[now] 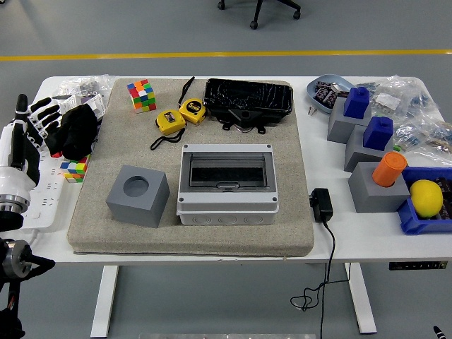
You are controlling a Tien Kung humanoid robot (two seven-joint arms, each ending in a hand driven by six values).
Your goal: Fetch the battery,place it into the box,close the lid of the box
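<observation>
Left hand (25,138) hovers at the table's (212,247) left edge, fingers spread, holding nothing; grey block (138,195) on the mat (92,212); box (227,183) mid-mat, lid closed; I cannot tell which item is the battery; lemon (426,197) far right.

Floor (106,28): smooth grey, evenly lit. 1 yellow line (226,54) runs left to right across it behind the table. White table (367,240) on 2 white legs (104,300). Black castor base of an office chair (259,8) at top edge. No walls or windows in view.
</observation>
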